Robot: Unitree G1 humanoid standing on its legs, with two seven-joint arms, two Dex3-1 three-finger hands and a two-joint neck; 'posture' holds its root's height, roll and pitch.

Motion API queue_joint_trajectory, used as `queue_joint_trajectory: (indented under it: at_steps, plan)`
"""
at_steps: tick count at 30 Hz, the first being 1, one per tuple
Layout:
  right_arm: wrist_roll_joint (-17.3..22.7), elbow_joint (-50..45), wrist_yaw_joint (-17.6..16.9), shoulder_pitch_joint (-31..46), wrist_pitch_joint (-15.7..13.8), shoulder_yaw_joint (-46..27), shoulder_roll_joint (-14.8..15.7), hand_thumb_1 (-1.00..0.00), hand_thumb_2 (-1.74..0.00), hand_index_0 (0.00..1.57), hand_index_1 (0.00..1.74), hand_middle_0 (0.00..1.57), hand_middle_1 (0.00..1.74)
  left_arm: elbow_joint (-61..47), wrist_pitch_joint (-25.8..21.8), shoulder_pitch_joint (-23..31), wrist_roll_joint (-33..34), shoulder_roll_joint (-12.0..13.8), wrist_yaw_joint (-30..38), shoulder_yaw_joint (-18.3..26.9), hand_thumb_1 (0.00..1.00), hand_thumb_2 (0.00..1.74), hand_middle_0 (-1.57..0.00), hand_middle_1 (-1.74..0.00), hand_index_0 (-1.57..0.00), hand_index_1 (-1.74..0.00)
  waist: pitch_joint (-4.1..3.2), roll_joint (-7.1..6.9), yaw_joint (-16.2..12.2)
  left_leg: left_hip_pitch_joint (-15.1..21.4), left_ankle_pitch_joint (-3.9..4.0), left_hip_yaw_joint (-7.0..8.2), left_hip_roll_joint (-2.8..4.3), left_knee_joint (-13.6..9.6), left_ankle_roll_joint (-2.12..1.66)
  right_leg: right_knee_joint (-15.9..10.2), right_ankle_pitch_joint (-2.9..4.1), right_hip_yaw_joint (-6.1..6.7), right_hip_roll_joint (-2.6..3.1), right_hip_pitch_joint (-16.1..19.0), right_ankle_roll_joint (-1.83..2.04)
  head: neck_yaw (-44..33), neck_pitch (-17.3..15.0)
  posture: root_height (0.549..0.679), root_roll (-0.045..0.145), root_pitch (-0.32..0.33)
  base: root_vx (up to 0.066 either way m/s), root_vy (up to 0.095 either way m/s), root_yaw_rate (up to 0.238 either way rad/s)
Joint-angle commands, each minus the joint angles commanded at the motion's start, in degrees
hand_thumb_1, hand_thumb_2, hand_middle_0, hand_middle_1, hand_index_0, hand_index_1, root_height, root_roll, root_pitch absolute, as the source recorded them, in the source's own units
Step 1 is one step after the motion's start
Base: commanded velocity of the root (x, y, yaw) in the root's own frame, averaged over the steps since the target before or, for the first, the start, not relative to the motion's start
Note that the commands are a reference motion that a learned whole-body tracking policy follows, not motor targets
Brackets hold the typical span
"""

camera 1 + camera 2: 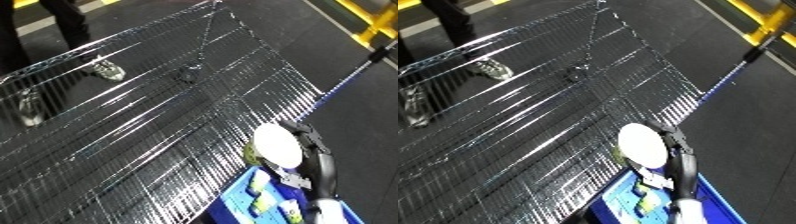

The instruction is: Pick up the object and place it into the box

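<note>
A wire mesh table (151, 125) fills most of both views, running tilted from the lower left up toward the top centre, its thin metal rods shining with streaks of reflected light. Through the mesh the dark floor (293, 45) shows, crossed by yellow lines (378, 22) at the upper right. A thin blue pole (342, 85) slants along the table's right edge.

At the bottom right stands a blue bin (709, 192), only partly in view, with its near corner against the table's lower right part. Pale yellow-green things (645, 200) lie inside it; what they are cannot be told.

The right arm (684, 175) comes in from the lower right edge, its white forearm rising over the bin. The right hand (672, 137) sits at the arm's upper end, just above the bin's far rim, with black fingers wrapped round the edge of a white oval object (641, 144). The object looks smooth and rounded, like a plate or lid seen face on, and it is held in the air over the table edge beside the bin's far rim. A bit of yellow-green (252, 150) peeks out at its left side.

The left hand shows in neither view.
</note>
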Motion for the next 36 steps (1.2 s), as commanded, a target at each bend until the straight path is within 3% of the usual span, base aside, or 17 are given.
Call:
queue_joint_trajectory:
  at_steps: [8,16,21,31,36]
  plan:
    - [4.42,6.53,0.44,4.61,-3.39,-4.08,-0.34,-0.65,-1.13,1.02,1.13,1.02,1.13,1.16,-0.74,0.48,-0.05,-0.88,-0.62,-0.67,1.00,1.74,-1.57,-1.74,-1.57,-1.74,-1.28,1.04,-2.35,2.65,-0.76,1.01,0.10,-1.01,0.21,-0.71,-0.31,0.67,0.27,1.77,0.27,8.35,-0.66,0.669,0.071,-0.049,0.044,0.030,-0.032]
    - [6.24,8.57,-1.19,5.84,-3.12,-6.38,-1.43,-0.25,-0.44,0.39,0.44,0.39,0.44,1.56,-1.69,0.64,-1.82,-1.24,0.03,-0.86,1.00,1.74,-1.57,-1.74,-1.57,-1.74,-1.61,2.38,-4.32,3.32,-0.85,1.42,-0.32,-1.88,0.33,-0.70,-0.57,1.58,1.25,0.99,0.22,13.69,1.03,0.669,0.073,-0.038,0.012,0.035,-0.060]
    - [7.58,10.16,-0.93,5.83,-3.57,-7.47,-1.87,0.00,0.00,0.00,0.00,0.00,0.00,1.69,-2.28,0.69,-2.02,-1.79,0.18,-1.30,1.00,1.74,-1.57,-1.74,-1.57,-1.74,-1.88,2.86,-4.69,3.45,-0.74,1.48,-0.42,-2.21,0.30,-0.98,-0.46,1.76,1.61,0.83,0.15,14.80,0.18,0.670,0.074,-0.034,-0.005,0.016,-0.040]
    - [7.76,11.41,0.34,5.04,-2.43,-7.67,-2.84,0.00,0.00,0.00,0.00,0.00,0.00,2.78,-2.65,-0.12,-2.93,-2.43,0.83,-2.21,1.00,1.74,-1.57,-1.74,-1.57,-1.74,-2.25,3.73,-4.59,3.31,-0.18,1.36,-0.53,-2.66,-0.15,-1.69,-0.08,1.86,1.32,0.64,0.11,12.98,-2.30,0.670,0.078,-0.028,-0.013,0.013,-0.009]
    - [7.08,10.34,2.05,5.30,-2.32,-6.88,-2.28,0.00,0.00,0.00,0.00,0.00,0.00,2.98,-2.93,0.18,-3.33,-2.56,0.71,-2.12,1.00,1.74,-1.57,-1.74,-1.57,-1.74,-2.27,3.49,-4.17,3.09,0.21,1.15,-0.47,-2.85,-0.25,-1.62,-0.05,1.72,1.37,0.58,0.04,11.22,-3.14,0.670,0.077,-0.027,-0.017,0.001,0.029]
